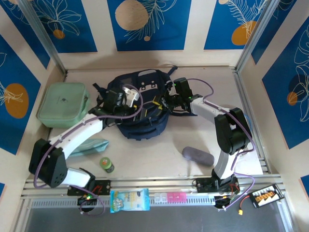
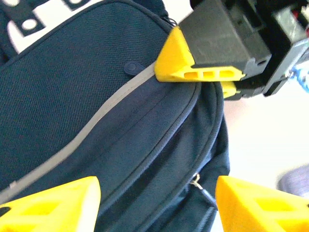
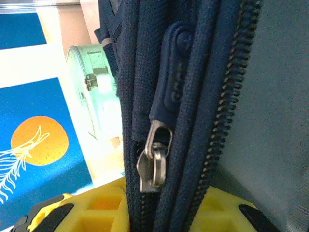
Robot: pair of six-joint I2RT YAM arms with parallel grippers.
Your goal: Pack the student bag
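The student bag (image 1: 140,108), dark navy with grey zip lines, lies flat at the middle of the table. My left gripper (image 1: 128,95) hovers over its left side, and in the left wrist view it (image 2: 157,203) stands open with the bag's cloth (image 2: 96,96) below the yellow fingers. My right gripper (image 1: 161,102) is at the bag's right edge. Seen from the right wrist, it (image 3: 164,212) is shut on the bag's zip seam, a metal zip slider (image 3: 154,162) just above the jaws. Its yellow fingertip (image 2: 193,65) pinches the bag's rim in the left wrist view.
A mint green zip case (image 1: 63,104) lies left of the bag. A teal cloth (image 1: 91,146) and a small green bottle (image 1: 106,164) sit near the left arm. A grey pouch (image 1: 197,155) lies at the front right. A blue packet (image 1: 129,200) and a pink box (image 1: 169,197) rest on the front rail.
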